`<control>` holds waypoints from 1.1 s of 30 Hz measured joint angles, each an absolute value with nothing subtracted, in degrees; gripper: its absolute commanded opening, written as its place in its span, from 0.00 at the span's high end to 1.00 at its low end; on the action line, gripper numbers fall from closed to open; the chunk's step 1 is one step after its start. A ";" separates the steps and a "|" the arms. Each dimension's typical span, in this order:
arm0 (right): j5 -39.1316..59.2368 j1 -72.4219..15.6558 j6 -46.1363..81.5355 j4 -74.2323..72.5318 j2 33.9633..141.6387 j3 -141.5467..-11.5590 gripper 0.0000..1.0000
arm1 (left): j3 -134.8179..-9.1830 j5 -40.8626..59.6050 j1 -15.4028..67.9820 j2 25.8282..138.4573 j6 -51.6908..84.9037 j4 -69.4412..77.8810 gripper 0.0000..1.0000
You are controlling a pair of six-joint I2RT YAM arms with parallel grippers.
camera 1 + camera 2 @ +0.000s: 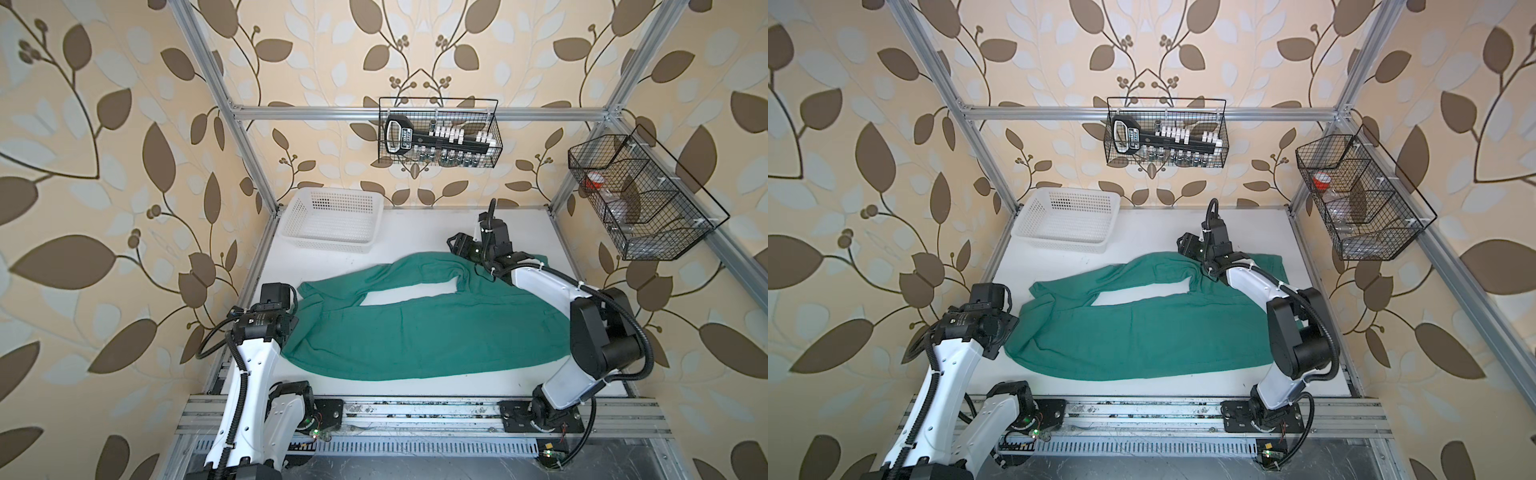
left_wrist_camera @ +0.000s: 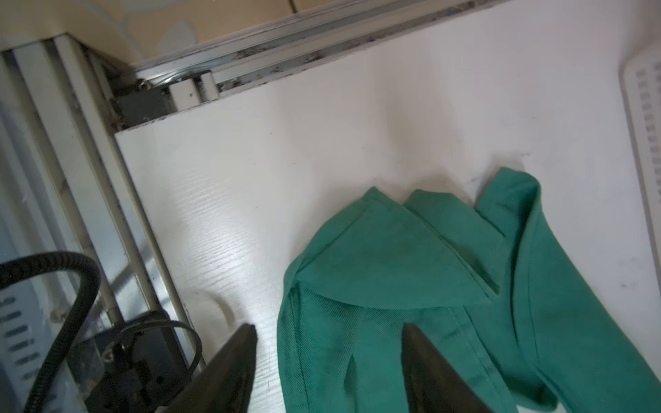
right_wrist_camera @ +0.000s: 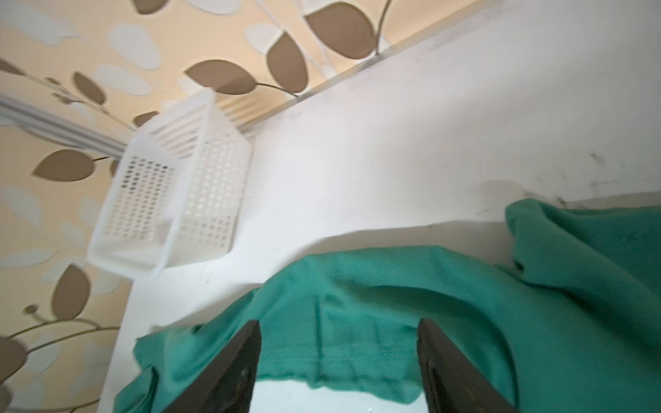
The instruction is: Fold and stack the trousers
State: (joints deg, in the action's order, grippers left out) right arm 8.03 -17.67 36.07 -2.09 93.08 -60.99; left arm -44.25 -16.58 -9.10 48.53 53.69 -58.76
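The teal-green trousers point(image 1: 415, 328) point(image 1: 1142, 332) lie spread across the white table point(image 1: 419, 232), with both legs running left to right and a strip of bare table between them. My left gripper point(image 2: 329, 327) is open at the trousers' left end. One of its fingers is over bare table and the other over the cloth point(image 2: 393, 268). My right gripper point(image 1: 456, 245) point(image 3: 339, 321) is open at the back right, just above the far leg. A hem of the cloth point(image 3: 429, 286) shows between its spread fingers, and neither gripper grips anything.
A white perforated basket point(image 1: 328, 246) point(image 1: 1059, 246) stands empty at the table's back left, just beyond the trousers. Black wire baskets hang on the rear rail point(image 1: 440, 137) and the right rail point(image 1: 640, 199). Aluminium posts and rails border the table.
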 measured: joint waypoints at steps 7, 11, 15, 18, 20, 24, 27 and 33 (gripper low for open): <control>14.81 -26.26 34.15 -1.83 83.05 -47.64 0.30 | -49.84 -12.47 1.85 63.33 43.35 -54.92 0.19; 15.25 -32.05 33.74 -0.62 79.13 -41.50 0.29 | -54.41 -12.67 8.82 73.25 36.95 -53.60 0.19; 14.26 -37.54 33.58 0.67 77.38 -37.65 0.28 | -57.87 -14.96 9.39 83.31 29.93 -53.74 0.21; 12.75 -40.66 33.58 0.86 77.28 -36.16 0.28 | -61.06 -17.06 9.34 89.56 24.69 -54.85 0.23; 11.88 -41.87 33.58 0.82 77.28 -35.24 0.28 | -62.76 -17.12 9.32 91.79 20.71 -54.87 0.23; 10.35 -43.31 33.63 0.80 77.28 -33.78 0.27 | -65.49 -16.78 9.10 95.20 12.43 -55.02 0.26; 9.82 -44.47 33.80 0.67 77.36 -33.26 0.27 | -66.98 -15.62 8.27 98.59 7.51 -55.07 0.29; 8.71 -45.25 34.04 -0.23 79.09 -33.23 0.27 | -67.77 -14.87 6.26 103.24 2.48 -55.00 0.43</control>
State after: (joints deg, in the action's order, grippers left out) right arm 8.71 -45.25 34.04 -0.23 79.09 -33.23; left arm -67.77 -14.87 6.26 103.24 2.48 -55.00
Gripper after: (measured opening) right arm 0.726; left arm 0.623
